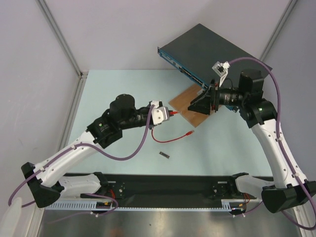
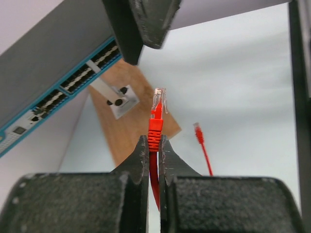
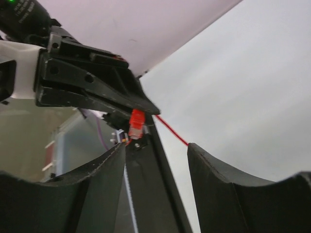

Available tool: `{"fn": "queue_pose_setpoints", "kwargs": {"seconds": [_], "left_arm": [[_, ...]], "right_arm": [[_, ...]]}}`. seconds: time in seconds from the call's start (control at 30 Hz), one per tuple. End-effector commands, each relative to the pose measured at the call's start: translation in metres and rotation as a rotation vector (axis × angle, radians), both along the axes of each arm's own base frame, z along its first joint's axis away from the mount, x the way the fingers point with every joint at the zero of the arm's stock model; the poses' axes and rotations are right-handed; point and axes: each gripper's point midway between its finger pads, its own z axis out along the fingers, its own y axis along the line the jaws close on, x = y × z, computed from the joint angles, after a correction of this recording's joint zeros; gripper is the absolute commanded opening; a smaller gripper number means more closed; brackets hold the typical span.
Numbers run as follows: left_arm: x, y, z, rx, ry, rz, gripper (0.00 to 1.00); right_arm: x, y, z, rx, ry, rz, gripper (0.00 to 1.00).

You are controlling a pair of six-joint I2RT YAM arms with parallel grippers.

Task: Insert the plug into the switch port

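Two pincers working: my left pincer clamps the plug by its boot, clear tip free for the port, short of the switch; my right pincer stands apart, empty.

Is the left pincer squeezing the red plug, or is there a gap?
Touching. In the left wrist view the left pincer is shut on the plug: both fingers press on its red boot, and the clear tip pokes out above.
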Motion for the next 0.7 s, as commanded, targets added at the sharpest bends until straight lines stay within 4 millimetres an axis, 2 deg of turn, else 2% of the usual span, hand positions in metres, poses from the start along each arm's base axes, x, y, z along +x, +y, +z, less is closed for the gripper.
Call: {"fn": "queue_pose_setpoints", "kwargs": {"seconds": [0.0,0.1,0.27,0.57,0.67], "left_arm": [[0.012,0.001,0.021,-0.029,-0.139,0.044,0.00],[0.011,-0.001,0.024,-0.034,-0.153,0.048,0.01],[0.010,-0.003,0.023,-0.023,-0.169,0.037,0.00],[0.000,-0.010,0.018,0.010,-0.211,-0.006,0.00],[0.000,-0.011,0.018,0.013,-0.217,0.001,0.00]], "right_arm": [[-0.030,0.015,0.023,0.074,0.002,0.128,0.60],[-0.035,0.023,0.014,0.056,0.021,0.143,0.65],[-0.028,0.026,0.006,0.044,0.030,0.133,0.59],[-0.023,0.030,0.006,0.030,-0.005,0.128,0.53],[-0.023,0.032,0.006,0.025,-0.013,0.133,0.49]]}}
